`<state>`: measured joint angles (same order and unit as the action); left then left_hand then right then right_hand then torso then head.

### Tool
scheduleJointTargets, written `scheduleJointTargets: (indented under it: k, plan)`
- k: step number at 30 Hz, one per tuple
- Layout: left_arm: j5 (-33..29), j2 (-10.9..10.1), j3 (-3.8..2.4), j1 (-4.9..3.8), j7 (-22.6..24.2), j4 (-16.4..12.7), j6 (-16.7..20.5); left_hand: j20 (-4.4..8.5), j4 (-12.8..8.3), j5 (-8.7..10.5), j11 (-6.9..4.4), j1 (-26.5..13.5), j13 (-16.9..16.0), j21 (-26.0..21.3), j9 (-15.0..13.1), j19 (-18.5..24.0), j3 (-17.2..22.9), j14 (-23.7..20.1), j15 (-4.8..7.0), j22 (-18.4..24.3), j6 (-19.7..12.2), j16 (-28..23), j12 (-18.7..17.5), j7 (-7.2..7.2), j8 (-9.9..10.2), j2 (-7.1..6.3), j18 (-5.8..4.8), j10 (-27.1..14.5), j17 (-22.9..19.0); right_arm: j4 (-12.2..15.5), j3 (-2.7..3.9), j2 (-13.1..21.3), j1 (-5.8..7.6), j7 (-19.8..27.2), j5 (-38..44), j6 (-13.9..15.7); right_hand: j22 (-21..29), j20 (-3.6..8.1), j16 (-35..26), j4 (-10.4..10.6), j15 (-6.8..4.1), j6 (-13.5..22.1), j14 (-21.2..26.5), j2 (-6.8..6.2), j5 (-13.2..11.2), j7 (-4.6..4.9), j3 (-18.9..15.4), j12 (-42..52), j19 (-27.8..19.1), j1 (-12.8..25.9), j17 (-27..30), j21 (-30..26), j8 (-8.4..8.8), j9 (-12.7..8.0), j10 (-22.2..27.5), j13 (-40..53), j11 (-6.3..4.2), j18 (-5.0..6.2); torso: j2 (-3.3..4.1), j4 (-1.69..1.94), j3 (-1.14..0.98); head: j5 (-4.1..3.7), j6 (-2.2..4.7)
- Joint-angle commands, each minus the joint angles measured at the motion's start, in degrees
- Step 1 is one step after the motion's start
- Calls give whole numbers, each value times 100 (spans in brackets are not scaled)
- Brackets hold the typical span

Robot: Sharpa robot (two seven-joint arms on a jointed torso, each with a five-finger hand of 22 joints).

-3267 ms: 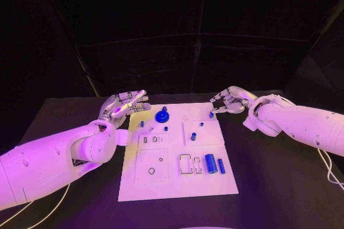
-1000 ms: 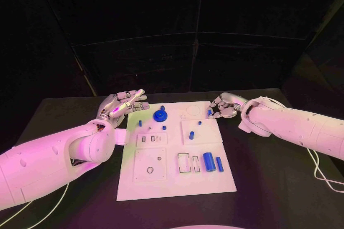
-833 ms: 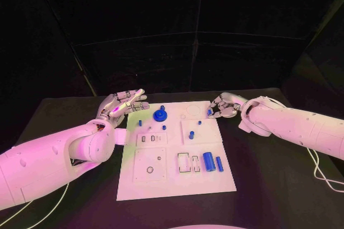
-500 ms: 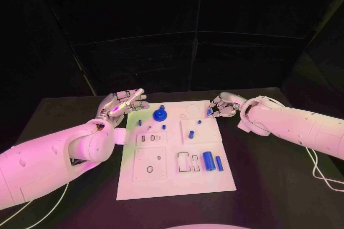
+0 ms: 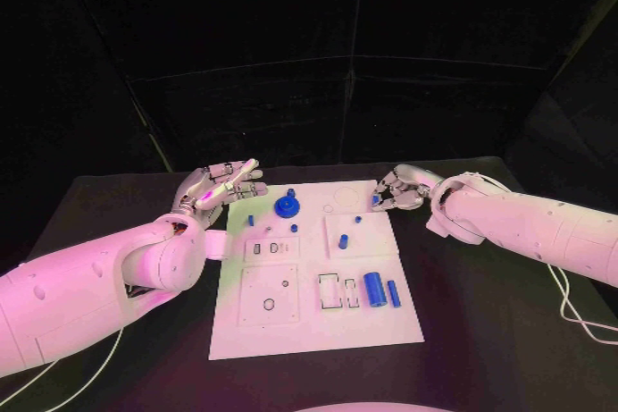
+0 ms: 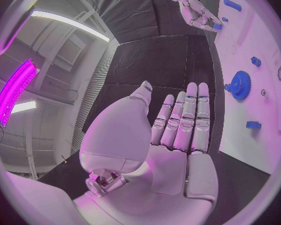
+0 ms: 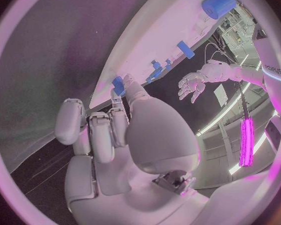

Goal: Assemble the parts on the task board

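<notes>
Now one task board (image 5: 313, 327), one blue gear (image 5: 288, 208), two cylinders (image 5: 373, 289).

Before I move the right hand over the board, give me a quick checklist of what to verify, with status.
1. Right hand holds a part: ok, a small blue piece is pinched at its fingertips by the far right edge of the task board.
2. Grip secure: cannot tell, most of the piece is hidden.
3. Left hand out of the way: ok, open and empty beside the board's far left edge.
4. Blue gear seated: cannot tell.
5. Loose parts near the path: ok, the large blue cylinder and the thin blue peg lie nearer the robot.
</notes>
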<state>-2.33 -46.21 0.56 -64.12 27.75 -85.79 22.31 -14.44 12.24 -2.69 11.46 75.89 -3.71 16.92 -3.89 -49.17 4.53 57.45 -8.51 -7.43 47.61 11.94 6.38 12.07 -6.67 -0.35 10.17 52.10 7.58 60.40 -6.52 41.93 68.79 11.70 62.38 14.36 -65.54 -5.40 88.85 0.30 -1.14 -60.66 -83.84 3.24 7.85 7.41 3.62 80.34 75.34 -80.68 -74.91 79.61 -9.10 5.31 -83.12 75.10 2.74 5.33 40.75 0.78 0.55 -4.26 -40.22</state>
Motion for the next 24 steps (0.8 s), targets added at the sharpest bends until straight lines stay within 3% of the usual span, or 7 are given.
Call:
scheduleJointTargets:
  k: [1, 9, 15, 24]
  plan:
    - [35, -10, -5, -7, 27, -17, -59, -44, -32, 0, 23, 49, 5, -29, 7, 9, -6, -7, -38, 7, 16, -35, -20, 249, 18, 26, 6, 11, 9, 104, 3, 45, 10, -22, -45, 319, -10, 43, 37, -1, -43, -85, -570, 137, -18, -61, 49, 18, -8, -82, -1311, 22, -34, 10, 0, 612, -53, -33, -5, -12, 0, 29, -11]
    - [35, -47, -5, -8, 21, -42, -45, -44, -32, 0, 23, 49, 5, -29, 7, 9, -6, -7, -38, 7, 16, -35, -20, 249, 18, 26, 6, 11, 9, 744, 7, 326, 39, -371, -129, 606, -12, 55, 34, -10, -44, -28, -569, 128, -7, -45, 86, -47, -4, -63, -1304, 23, -1, -11, 47, 559, -46, -35, -35, -15, 21, 58, -14]
    - [35, -70, -5, -9, 22, -41, -38, -44, -32, 0, 23, 49, 5, -29, 7, 9, -6, -7, -38, 7, 16, -35, -20, 249, 18, 26, 6, 11, 9, 1529, 9, 486, 124, -927, -3, 929, -18, 57, 37, -50, -42, -13, -571, 100, 43, -40, 121, -86, 4, -85, -1313, 24, 10, -21, 72, 527, -44, -37, -75, -11, 29, 104, -48]
    - [35, -62, -5, -11, 20, 3, -52, -45, -45, 0, 23, 54, 5, -36, 7, 8, -9, -3, -37, 12, 19, -43, -30, 249, 27, 37, 7, 13, 11, 2429, 10, 314, 198, -1727, 417, 1178, -18, 58, 40, -78, -42, -24, -573, 93, 78, -40, 156, -107, 7, -96, -1322, 24, 8, -25, 82, 511, -44, -37, -143, 2, 41, 213, -124]
